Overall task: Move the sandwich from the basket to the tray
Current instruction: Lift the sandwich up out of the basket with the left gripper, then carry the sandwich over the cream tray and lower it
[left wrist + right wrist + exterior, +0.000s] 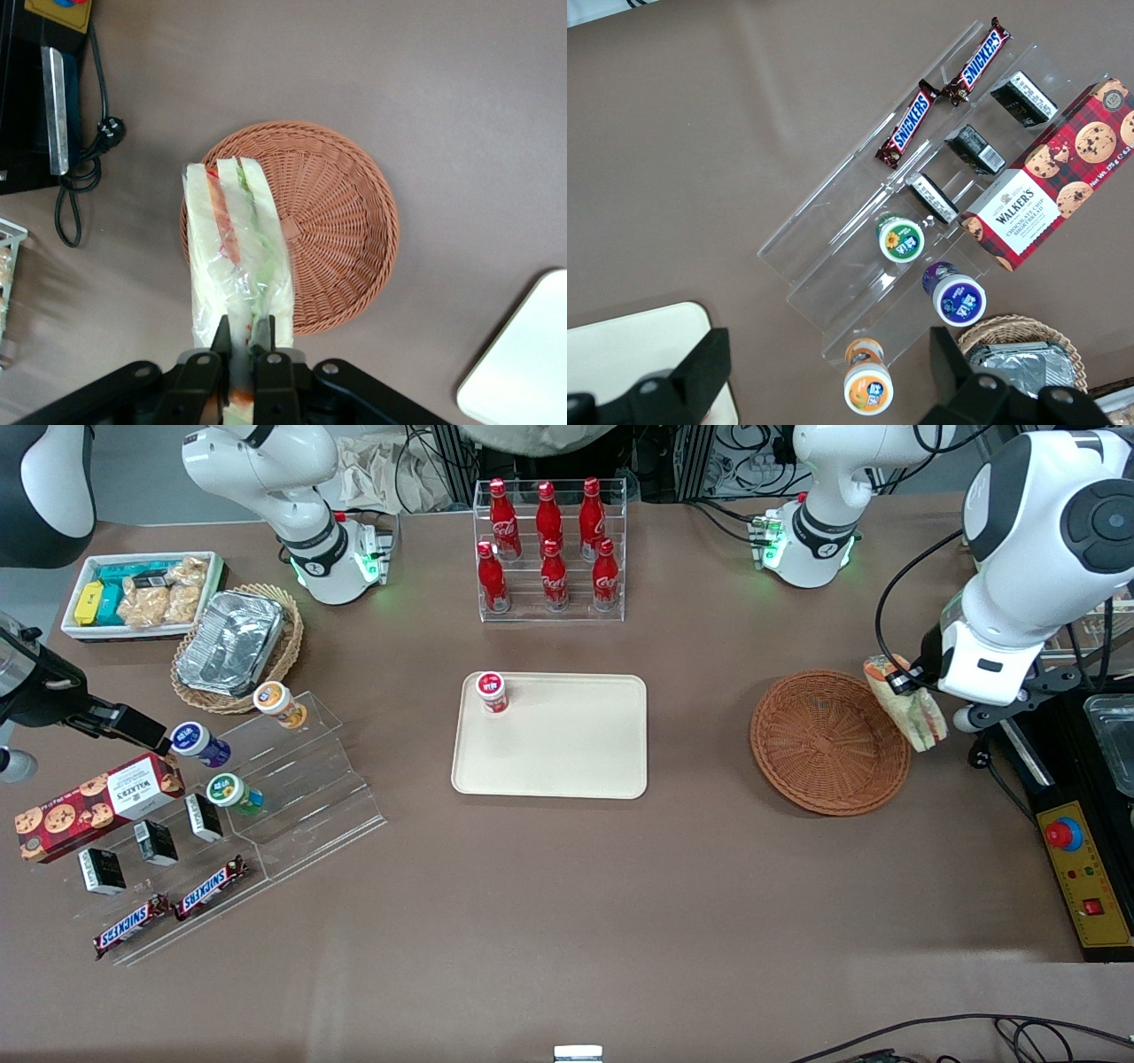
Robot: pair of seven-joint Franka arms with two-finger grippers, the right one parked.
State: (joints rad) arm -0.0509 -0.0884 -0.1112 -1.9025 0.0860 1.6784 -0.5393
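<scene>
My left gripper [908, 682] is shut on the sandwich [912, 707], a plastic-wrapped wedge of pale bread with red, orange and green filling. It holds the sandwich in the air above the rim of the reddish-brown wicker basket [828, 742], at the edge toward the working arm's end. In the left wrist view the gripper [247, 341] pinches the sandwich [235, 257], which hangs over the basket's edge [337, 221]. The basket is empty. The cream-beige tray [558, 744] lies mid-table, and its corner shows in the left wrist view [523, 363].
A small red-lidded cup [492, 691] stands on a tray corner. A rack of red cola bottles [549, 549] stands farther from the front camera than the tray. A black control box [1076, 859] and cable [80, 168] lie at the working arm's end.
</scene>
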